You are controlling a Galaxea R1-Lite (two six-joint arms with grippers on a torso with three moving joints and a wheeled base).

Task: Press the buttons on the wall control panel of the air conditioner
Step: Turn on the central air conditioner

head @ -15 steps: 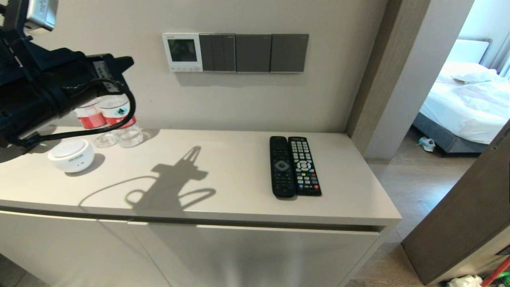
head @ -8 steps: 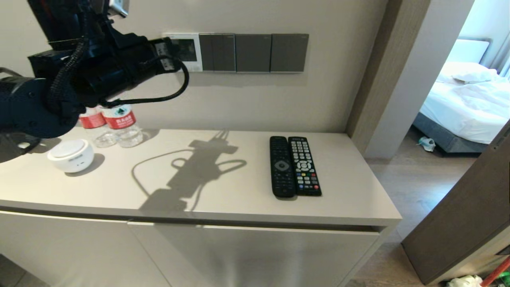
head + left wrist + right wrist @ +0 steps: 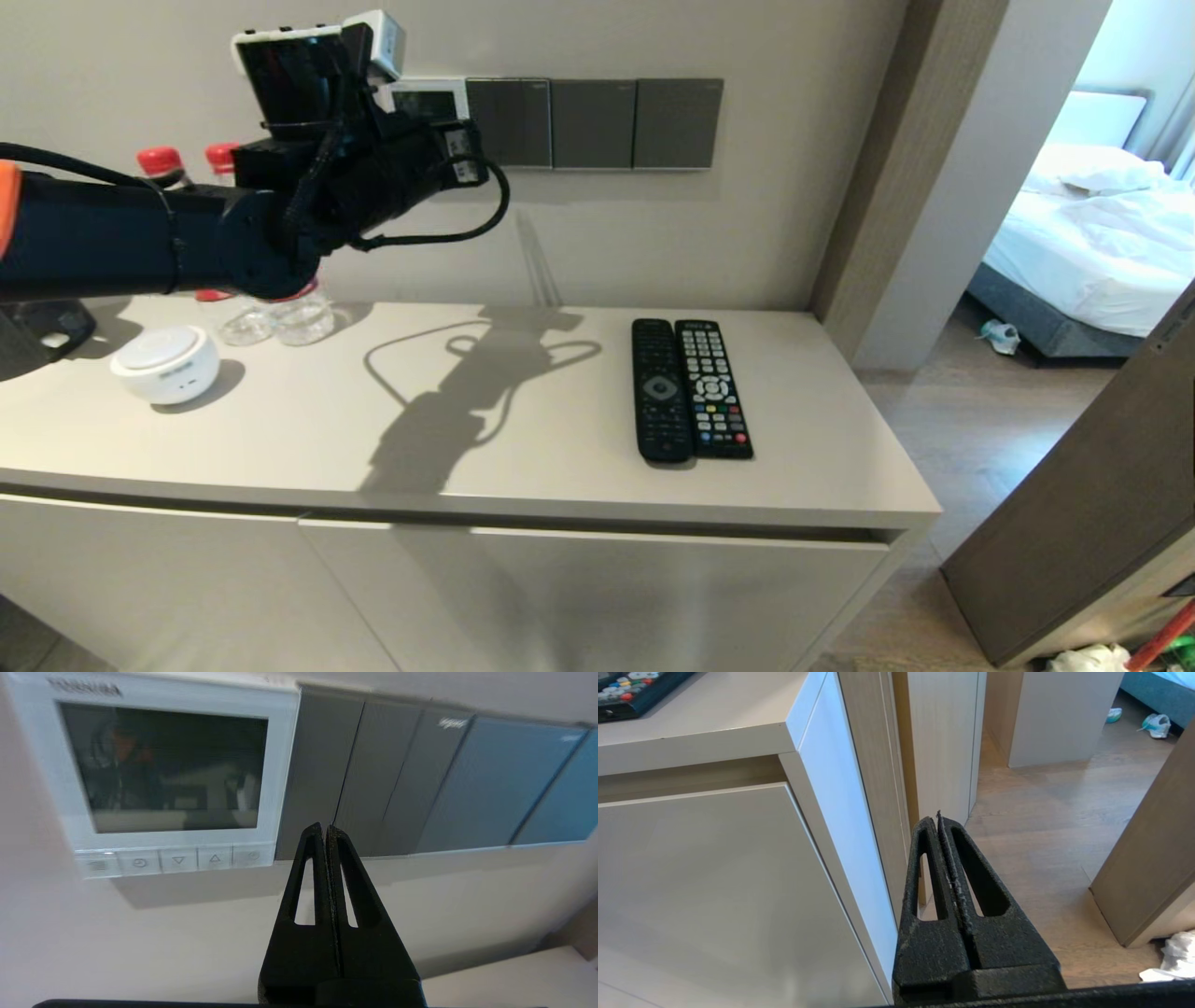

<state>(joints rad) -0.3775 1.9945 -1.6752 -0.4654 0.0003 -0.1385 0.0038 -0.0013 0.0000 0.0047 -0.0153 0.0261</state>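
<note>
Fingers (image 3: 317, 833) of the left gripper (image 3: 325, 828) pressed together — small pale buttons (image 3: 177, 860) of white square thermostat (image 3: 280, 765) just beside them, unpressed, screen dark.

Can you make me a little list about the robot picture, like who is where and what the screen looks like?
working arm: left gripper, fingers closed, raised in front of the wall
aimed near: the dark grey switch plates, just beside the air conditioner's wall control panel
screen: dark
buttons: a row under the screen, not touched yet
other arm: right gripper, closed, low beside the cabinet
on the counter: two remotes
</note>
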